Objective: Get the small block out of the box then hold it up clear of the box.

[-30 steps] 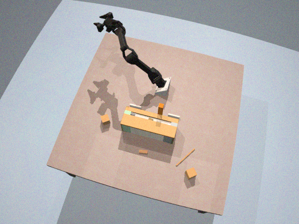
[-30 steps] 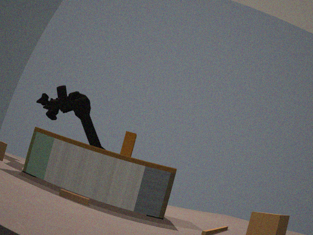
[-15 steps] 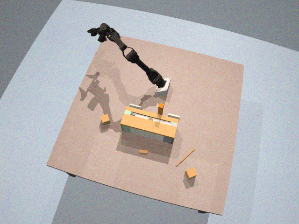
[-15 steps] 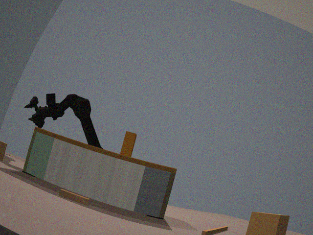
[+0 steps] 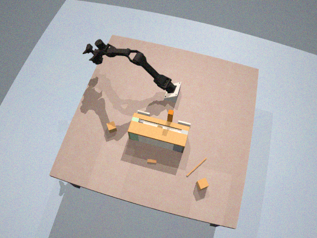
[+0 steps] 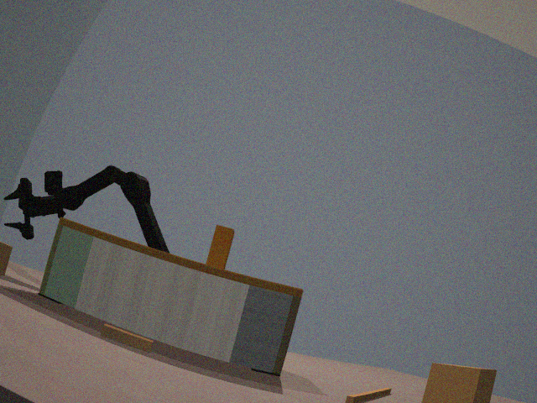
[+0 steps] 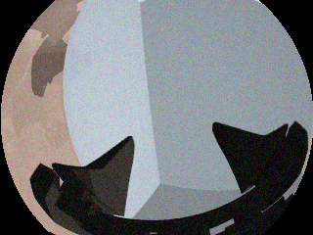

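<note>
The box [image 5: 153, 133] [image 6: 164, 295] stands upright on the table, with a wooden top, a slot along it, a green panel at its left end and a blue-grey one at its right. A small tan patch [image 5: 159, 126] shows in the slot near the middle; it may be the block on the shelf, but I cannot tell for sure. The front looks cloudy in the exterior view and shows no block. My gripper [image 5: 86, 56] [image 6: 5, 211] [image 7: 174, 133] is open and empty, raised at the table's far left edge, well away from the box.
An orange upright post [image 5: 170, 115] [image 6: 220, 247] stands behind the box. A flat wooden piece [image 5: 151, 160] [image 6: 127, 337] lies in front. A thin stick [image 5: 196, 166] [image 6: 368, 395] and a cube [image 5: 202, 183] [image 6: 450, 384] lie front right. Another cube [image 5: 111, 126] [image 6: 3, 259] sits left of the box.
</note>
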You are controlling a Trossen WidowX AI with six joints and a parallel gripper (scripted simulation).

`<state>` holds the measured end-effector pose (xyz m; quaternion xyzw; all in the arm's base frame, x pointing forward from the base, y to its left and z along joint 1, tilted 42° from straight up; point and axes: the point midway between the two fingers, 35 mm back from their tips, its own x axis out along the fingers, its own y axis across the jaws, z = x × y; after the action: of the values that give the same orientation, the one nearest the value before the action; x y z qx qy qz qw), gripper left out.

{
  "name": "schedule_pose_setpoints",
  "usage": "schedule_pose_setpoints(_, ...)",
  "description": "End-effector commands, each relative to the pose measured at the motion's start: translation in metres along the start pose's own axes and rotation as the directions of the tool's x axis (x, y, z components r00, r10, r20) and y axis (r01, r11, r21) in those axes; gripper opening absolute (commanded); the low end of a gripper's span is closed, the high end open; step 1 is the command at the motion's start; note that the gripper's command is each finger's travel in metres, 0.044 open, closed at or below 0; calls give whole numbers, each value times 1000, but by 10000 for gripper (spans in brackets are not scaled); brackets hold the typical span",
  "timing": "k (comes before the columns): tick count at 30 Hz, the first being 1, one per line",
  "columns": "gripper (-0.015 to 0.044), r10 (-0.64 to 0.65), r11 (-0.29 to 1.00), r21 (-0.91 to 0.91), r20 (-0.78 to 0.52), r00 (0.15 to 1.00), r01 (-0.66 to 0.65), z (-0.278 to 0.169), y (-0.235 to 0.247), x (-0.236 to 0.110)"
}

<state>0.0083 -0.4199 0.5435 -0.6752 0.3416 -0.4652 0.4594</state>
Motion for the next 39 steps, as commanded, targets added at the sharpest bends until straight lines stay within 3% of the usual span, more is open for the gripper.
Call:
schedule_pose_setpoints(1,400,35,981,186,73,997,-48,41,12,18)
schedule_pose_setpoints(10,400,148,773,561,292,945,-295,171,48,42)
schedule_pose_setpoints(19,400,259,418,702,516,817,-576,314,72,22)
schedule_pose_setpoints(31,400,388,-38,636,720,576,-770,471,90,-62)
schedule_pose_setpoints(39,400,511,-354,553,790,340,-754,567,107,-164)
